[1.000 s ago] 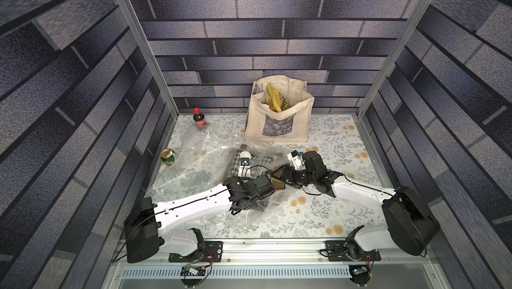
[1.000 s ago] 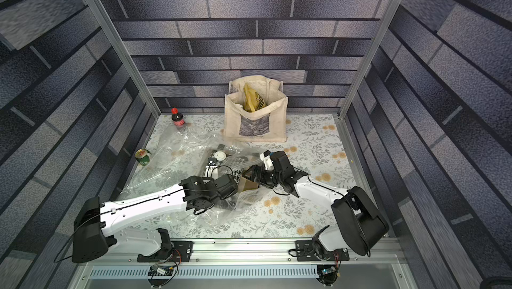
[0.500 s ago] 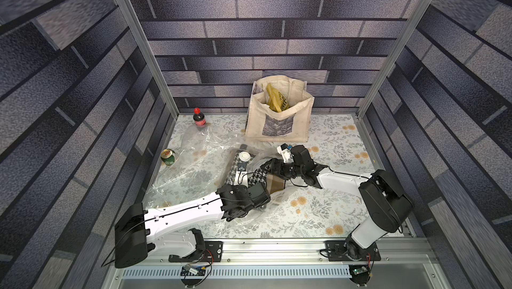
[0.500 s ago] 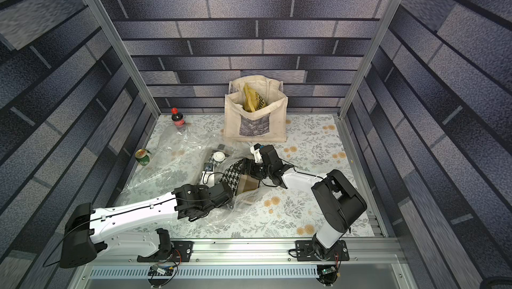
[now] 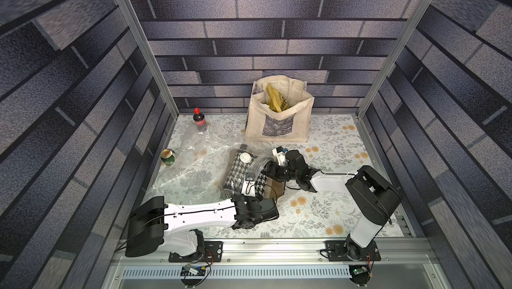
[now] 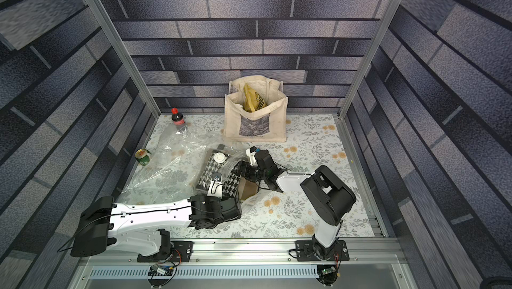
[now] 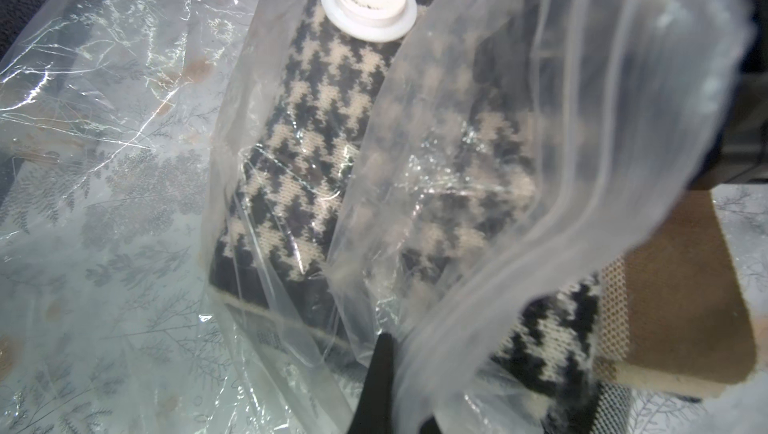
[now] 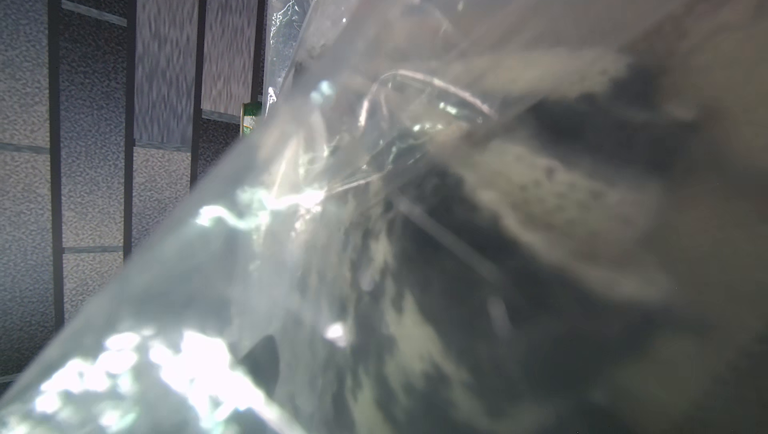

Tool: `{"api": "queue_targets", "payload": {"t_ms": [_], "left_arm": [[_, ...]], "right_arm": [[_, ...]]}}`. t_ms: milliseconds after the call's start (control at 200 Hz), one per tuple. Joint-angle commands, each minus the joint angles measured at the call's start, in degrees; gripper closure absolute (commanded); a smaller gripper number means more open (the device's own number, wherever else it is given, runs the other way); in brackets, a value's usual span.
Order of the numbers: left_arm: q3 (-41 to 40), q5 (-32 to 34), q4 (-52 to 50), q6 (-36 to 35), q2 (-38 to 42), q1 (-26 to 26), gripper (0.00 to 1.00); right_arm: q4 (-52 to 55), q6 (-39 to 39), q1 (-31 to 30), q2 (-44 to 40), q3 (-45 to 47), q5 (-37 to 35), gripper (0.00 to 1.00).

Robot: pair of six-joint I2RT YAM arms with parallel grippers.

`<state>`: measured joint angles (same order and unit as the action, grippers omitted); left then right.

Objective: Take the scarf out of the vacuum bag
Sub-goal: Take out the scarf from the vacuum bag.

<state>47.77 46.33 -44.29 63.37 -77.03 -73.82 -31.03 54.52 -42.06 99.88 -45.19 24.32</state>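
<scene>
The vacuum bag [image 5: 199, 163] lies crumpled on the floral table, its white valve cap [image 5: 245, 158] facing up. Inside it is the black-and-cream houndstooth scarf [image 5: 238, 171], whose tan end [image 5: 274, 188] pokes out of the bag's mouth. My left gripper [image 5: 261, 194] is shut on the bag's near edge; in the left wrist view its dark fingers [image 7: 382, 365] pinch the plastic [image 7: 582, 161] over the scarf [image 7: 316, 120]. My right gripper [image 5: 270, 168] sits in the bag's mouth against the scarf, open. In the right wrist view one finger [image 8: 262, 357] shows behind plastic, and the scarf is a blur.
A cream tote bag [image 5: 279, 118] holding a yellow packet stands at the back. A cola bottle [image 5: 199, 117] stands at the back left corner, and a green can [image 5: 168, 158] sits by the left wall. Metal frame posts and walls close in both sides.
My right gripper has pushed leftward into the bag's mouth up to the scarf. My left gripper has drawn back toward the front with the bag's edge, and more of the scarf shows.
</scene>
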Motion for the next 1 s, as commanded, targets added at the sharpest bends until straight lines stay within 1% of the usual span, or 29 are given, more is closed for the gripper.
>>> {"api": "queue_targets", "payload": {"t_ms": [0,95,240,315,336,451,576,751,901,936,997], "left_arm": [[-0.87,0.43,-1.42,3.06,0.14,-1.49,1.0],[-1.92,1.1,-0.63,2.96,1.87,-1.48,1.0],[-1.81,1.92,-2.15,2.9,3.5,-0.38,1.0],[-1.05,2.36,-3.57,2.81,4.44,0.47,1.0],[-0.69,2.54,-4.07,2.73,4.67,0.66,1.0],[2.18,3.32,-6.55,0.86,6.06,2.64,1.0],[4.51,3.85,-7.91,-1.21,8.35,4.76,1.0],[5.52,3.84,-5.97,-5.69,12.15,6.01,1.0],[5.86,3.05,-3.87,-9.24,12.37,6.2,1.0],[5.85,2.71,-3.12,-9.86,12.29,6.19,1.0],[5.83,2.41,-2.66,-9.93,11.81,6.15,1.0]], "right_arm": [[-4.09,2.7,-0.76,1.6,2.43,-1.85,0.15],[-6.85,4.52,-0.82,1.97,3.7,-2.38,0.17],[-11.42,7.64,-1.07,3.99,3.74,-1.12,0.26],[-14.08,9.25,-1.61,5.73,3.19,0.02,0.35],[-14.62,9.64,-1.69,6.15,3.05,0.19,0.36],[-16.66,10.7,-2.58,7.52,3.27,-0.23,0.36],[-16.65,10.89,-2.76,6.3,4.76,-1.91,0.34],[-12.79,10.04,-2.89,3.43,5.55,-2.89,0.33],[-10.81,9.07,-3.15,1.9,5.5,-4.0,0.33],[-10.65,9.03,-3.12,2.05,5.11,-3.78,0.36],[-10.88,9.16,-3.29,2.41,4.35,-3.34,0.54]]}}
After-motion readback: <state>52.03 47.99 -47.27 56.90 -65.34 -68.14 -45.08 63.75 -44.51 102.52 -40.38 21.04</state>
